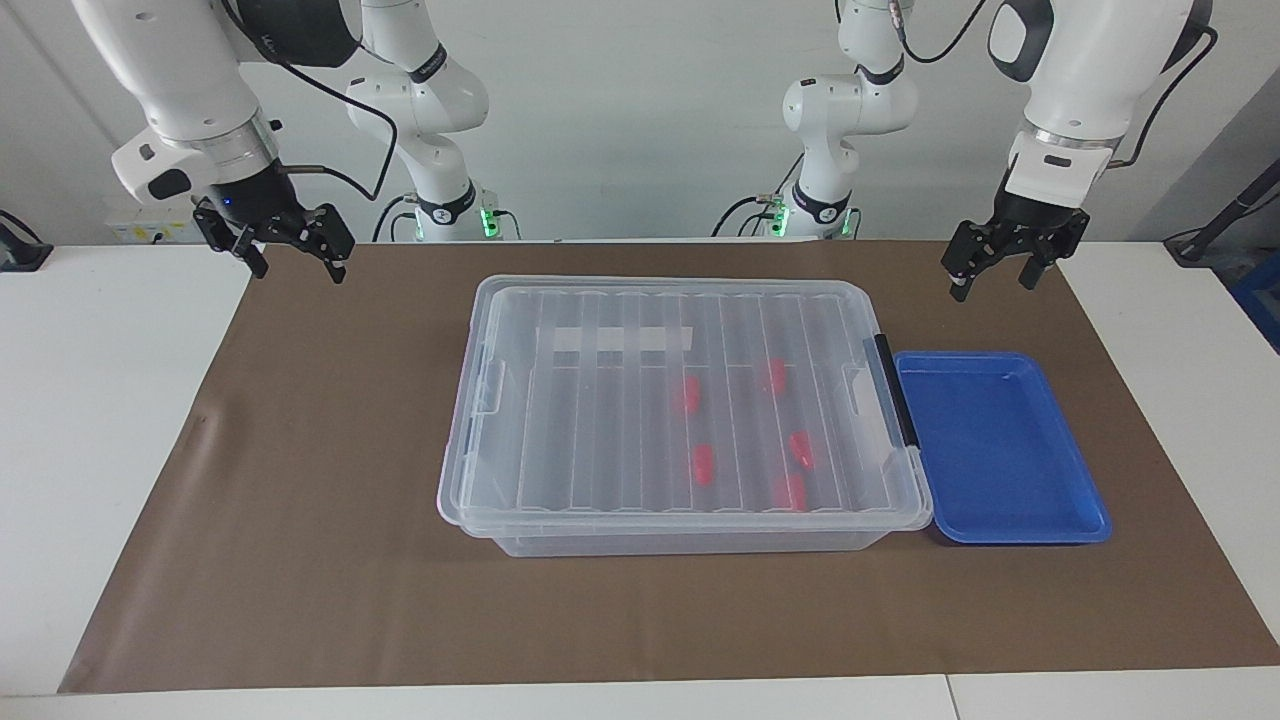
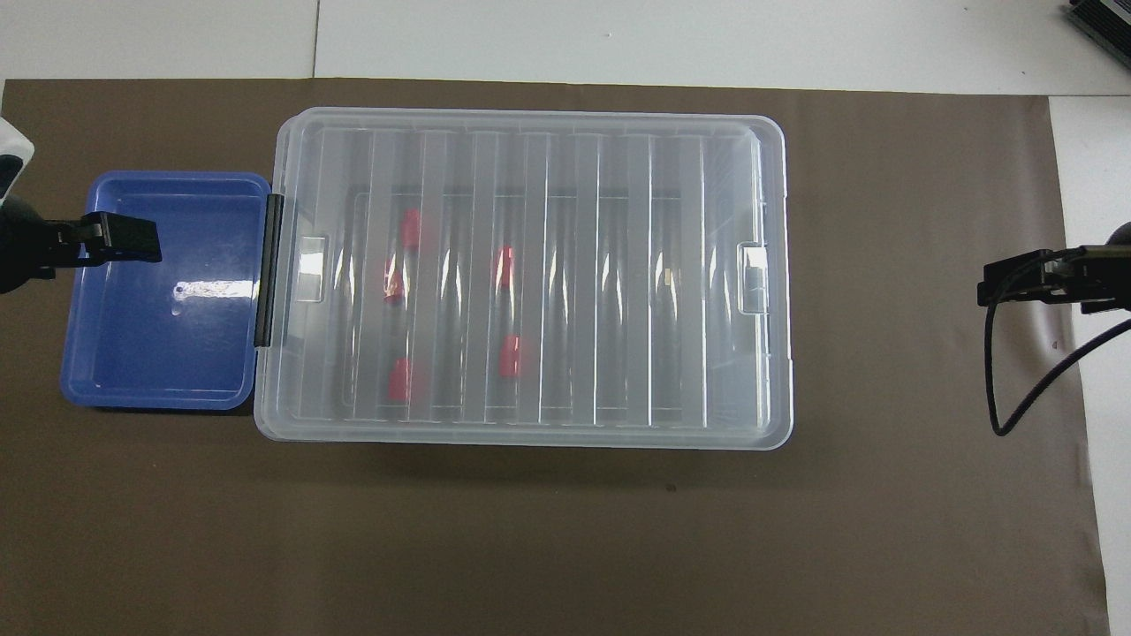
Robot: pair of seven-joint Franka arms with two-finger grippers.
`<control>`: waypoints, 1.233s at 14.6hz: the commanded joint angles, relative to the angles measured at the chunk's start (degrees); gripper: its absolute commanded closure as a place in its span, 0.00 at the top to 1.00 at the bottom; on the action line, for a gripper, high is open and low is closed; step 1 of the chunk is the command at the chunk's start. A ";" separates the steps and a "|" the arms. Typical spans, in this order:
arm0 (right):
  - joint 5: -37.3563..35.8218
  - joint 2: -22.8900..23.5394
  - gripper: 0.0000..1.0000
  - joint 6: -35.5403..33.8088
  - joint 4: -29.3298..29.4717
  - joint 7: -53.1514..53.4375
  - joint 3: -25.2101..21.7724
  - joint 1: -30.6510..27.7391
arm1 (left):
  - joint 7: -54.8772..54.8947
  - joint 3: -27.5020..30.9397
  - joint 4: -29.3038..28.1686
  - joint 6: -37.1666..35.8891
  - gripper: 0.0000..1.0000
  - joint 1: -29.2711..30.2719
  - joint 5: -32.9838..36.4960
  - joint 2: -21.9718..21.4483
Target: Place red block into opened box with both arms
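The clear box (image 1: 560, 440) (image 2: 689, 265) stands in the middle of the brown mat with its ribbed lid lying shut on it. Several red blocks (image 1: 704, 464) (image 2: 509, 355) lie inside it, in the half toward the left arm's end, seen through the lid. My left gripper (image 1: 990, 287) (image 2: 132, 240) hangs open and empty in the air near the blue tray. My right gripper (image 1: 298, 273) (image 2: 1007, 287) hangs open and empty over the mat's edge at the right arm's end. Neither touches the box.
An empty blue tray (image 1: 1080, 500) (image 2: 79, 353) lies against the box's end that carries the black latch handle (image 1: 896, 400) (image 2: 268, 269). A brown mat (image 1: 330, 500) covers the white table. A loose black cable (image 2: 1016, 389) hangs by the right gripper.
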 commanded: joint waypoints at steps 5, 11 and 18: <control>-0.89 -0.20 1.00 -0.66 0.02 0.61 0.33 0.01 | 0.61 0.24 0.73 -2.47 1.00 -0.96 -2.48 -0.30; -0.88 -0.29 1.00 -0.66 -0.15 0.61 0.33 0.01 | 0.61 0.24 0.82 -3.69 1.00 -0.96 -2.48 -0.30; -0.89 -0.38 1.00 -0.75 -0.24 0.61 0.33 -0.26 | 0.60 0.68 4.16 -8.27 1.00 -0.17 -2.39 0.49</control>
